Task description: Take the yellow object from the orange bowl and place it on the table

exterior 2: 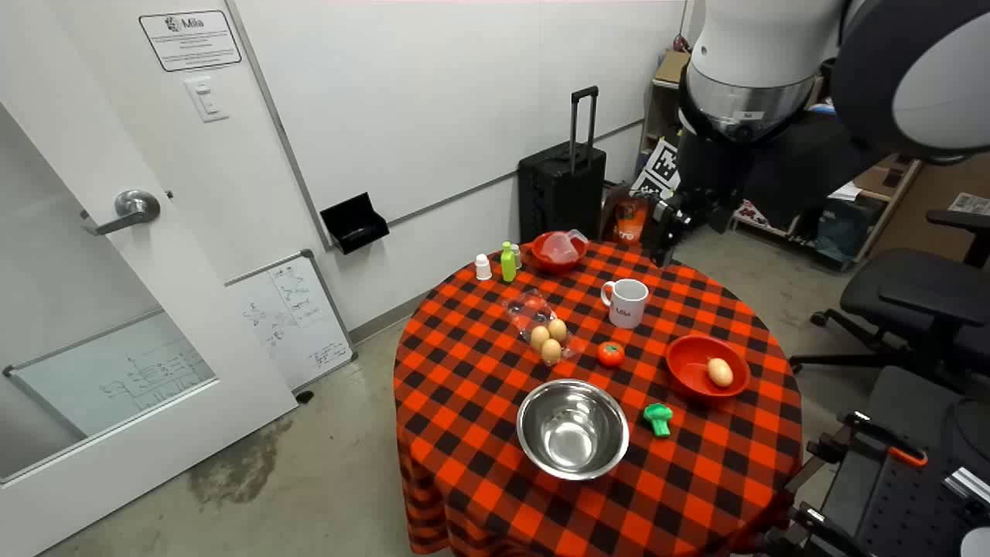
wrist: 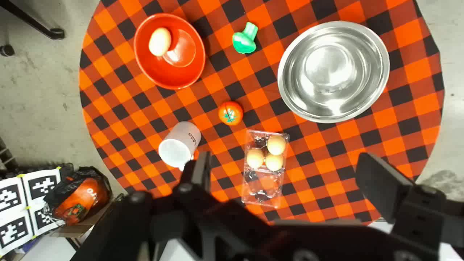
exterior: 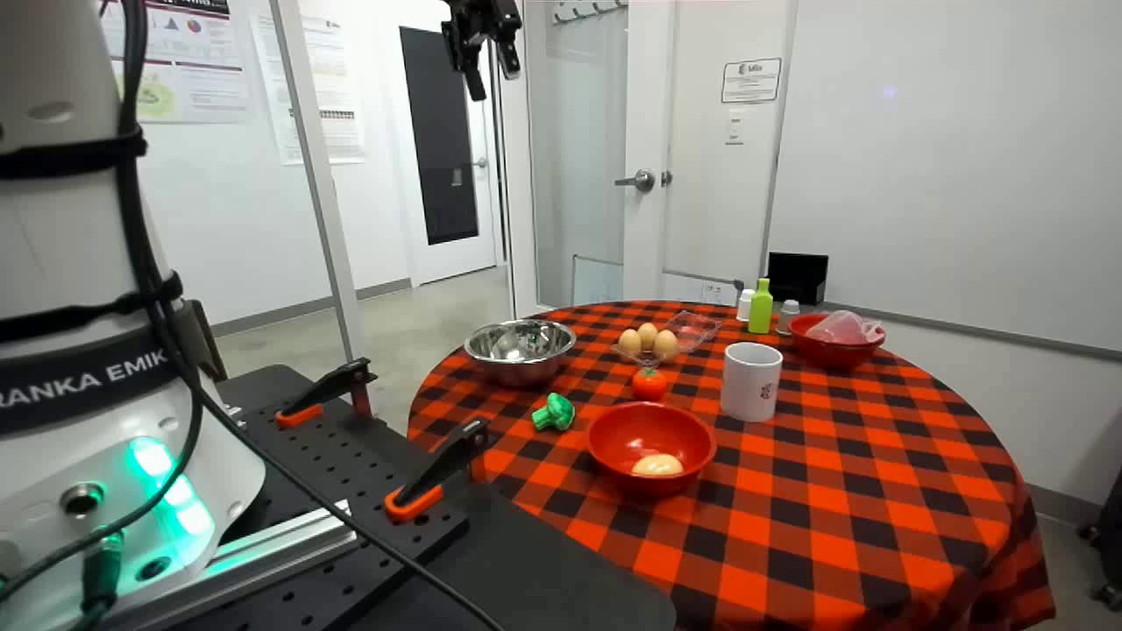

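Observation:
The yellow object is a pale-yellow egg lying inside the red-orange bowl. Egg and bowl also show in an exterior view from above. In the wrist view the egg rests against the wall of the bowl at the upper left. The table has a red-and-black checked cloth. My gripper is high above the table, apart from the bowl. In the wrist view the gripper's fingers are wide apart with nothing between them.
Near the bowl are a green broccoli, a tomato, a white mug and a steel bowl. A clear carton with three eggs, a green bottle, shakers and a pinkish-red bowl stand farther off.

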You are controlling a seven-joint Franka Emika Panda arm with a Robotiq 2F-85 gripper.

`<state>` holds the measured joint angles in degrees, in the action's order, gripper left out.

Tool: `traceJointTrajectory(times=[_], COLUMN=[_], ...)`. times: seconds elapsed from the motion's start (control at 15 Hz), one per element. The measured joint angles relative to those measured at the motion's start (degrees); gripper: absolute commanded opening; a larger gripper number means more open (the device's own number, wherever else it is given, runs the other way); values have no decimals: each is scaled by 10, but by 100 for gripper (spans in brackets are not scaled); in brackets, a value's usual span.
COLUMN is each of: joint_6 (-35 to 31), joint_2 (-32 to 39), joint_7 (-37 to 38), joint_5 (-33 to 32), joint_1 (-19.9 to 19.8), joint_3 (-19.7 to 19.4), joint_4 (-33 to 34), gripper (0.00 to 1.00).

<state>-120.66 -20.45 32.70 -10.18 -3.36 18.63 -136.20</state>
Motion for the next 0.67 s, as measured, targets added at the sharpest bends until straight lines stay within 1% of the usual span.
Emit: traceJointTrajectory(times=[0.13, 0.33, 0.53, 0.67], joint_6=[0, 0, -4, -22], joint_2=[0, 0, 7, 19], joint_7=[0, 0, 0, 0], joint_5=[0, 0, 2, 2], joint_1=[3, 9, 7, 3], joint_3=[-3, -20, -50, -73], joint_4=[0, -5, -21, -36], gripper=[100, 100, 100, 100])
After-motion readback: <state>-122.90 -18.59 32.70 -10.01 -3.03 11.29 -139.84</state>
